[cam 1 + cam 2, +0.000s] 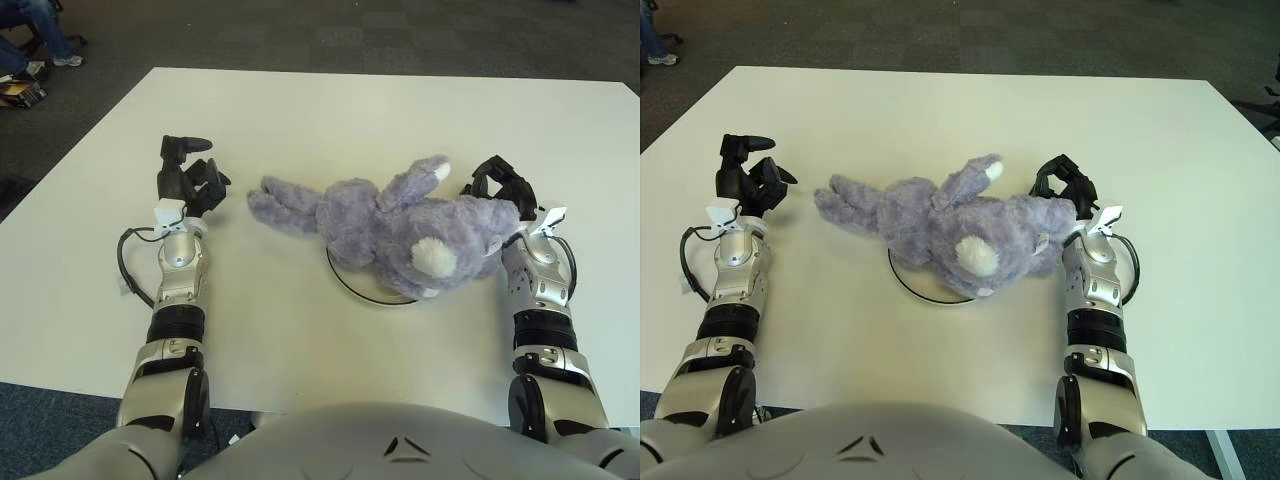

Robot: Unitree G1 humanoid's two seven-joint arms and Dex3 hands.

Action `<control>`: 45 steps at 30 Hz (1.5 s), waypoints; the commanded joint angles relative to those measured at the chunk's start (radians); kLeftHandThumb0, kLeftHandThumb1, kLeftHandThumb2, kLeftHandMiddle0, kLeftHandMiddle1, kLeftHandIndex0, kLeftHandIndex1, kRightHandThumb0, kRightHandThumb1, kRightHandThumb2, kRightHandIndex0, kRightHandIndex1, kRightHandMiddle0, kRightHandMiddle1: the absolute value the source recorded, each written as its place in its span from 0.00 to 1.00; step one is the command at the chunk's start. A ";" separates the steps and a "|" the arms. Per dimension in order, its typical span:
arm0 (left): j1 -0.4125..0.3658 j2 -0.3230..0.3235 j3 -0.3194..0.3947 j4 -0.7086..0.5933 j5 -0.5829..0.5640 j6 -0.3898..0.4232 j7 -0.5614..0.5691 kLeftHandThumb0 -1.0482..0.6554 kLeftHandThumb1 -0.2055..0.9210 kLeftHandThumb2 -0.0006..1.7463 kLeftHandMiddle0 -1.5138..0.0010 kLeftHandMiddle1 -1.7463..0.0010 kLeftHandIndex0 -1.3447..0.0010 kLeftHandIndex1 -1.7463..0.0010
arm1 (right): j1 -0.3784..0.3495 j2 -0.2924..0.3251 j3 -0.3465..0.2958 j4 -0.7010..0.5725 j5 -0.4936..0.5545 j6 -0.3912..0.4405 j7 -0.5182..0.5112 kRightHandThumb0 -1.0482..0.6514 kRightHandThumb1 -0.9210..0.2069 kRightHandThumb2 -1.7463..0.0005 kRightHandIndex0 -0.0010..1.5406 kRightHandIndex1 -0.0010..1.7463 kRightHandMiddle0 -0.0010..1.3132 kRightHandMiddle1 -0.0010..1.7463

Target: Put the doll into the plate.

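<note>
The purple doll [400, 228] lies on its side across the plate [352, 283], covering most of it so that only the plate's near rim shows under the body. Its long ears stretch out toward the robot's left, past the rim and down onto the white table [330, 110], and its white tail faces the robot. One paw sticks up at the far side. The left hand [186, 176] is held above the table well clear of the doll's ears, its dark fingers loosely curled with nothing in them, one finger pointing sideways toward the doll. A black cable [128, 262] loops out beside that forearm. The right hand [500, 184] is tucked against the doll's rump end, just at the fur, fingers bent in a hook shape; from here I can't tell whether it is gripping the plush or only resting against it. Off the far left corner of the table, someone's legs and shoe [62, 58] stand on the dark carpet.
</note>
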 commanded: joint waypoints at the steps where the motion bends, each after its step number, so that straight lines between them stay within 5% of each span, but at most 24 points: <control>1: 0.051 -0.045 -0.011 0.038 -0.021 -0.004 -0.025 0.38 0.72 0.55 0.28 0.00 0.71 0.00 | 0.044 0.005 -0.001 0.038 0.002 0.048 -0.002 0.35 0.45 0.32 0.73 1.00 0.41 1.00; 19: 0.109 -0.108 -0.015 -0.107 -0.165 0.187 -0.124 0.37 0.67 0.59 0.30 0.00 0.68 0.00 | 0.035 -0.002 0.006 0.040 -0.008 0.055 -0.014 0.35 0.45 0.32 0.74 1.00 0.41 1.00; 33: 0.221 -0.118 -0.075 -0.332 -0.121 0.328 -0.120 0.37 0.65 0.60 0.29 0.00 0.67 0.00 | 0.033 0.004 0.017 0.024 -0.024 0.059 -0.052 0.35 0.45 0.31 0.76 1.00 0.41 1.00; 45: 0.265 -0.088 -0.111 -0.372 -0.095 0.335 -0.191 0.37 0.66 0.59 0.31 0.00 0.67 0.00 | 0.037 -0.001 0.026 0.014 -0.038 0.059 -0.067 0.35 0.45 0.32 0.75 1.00 0.41 1.00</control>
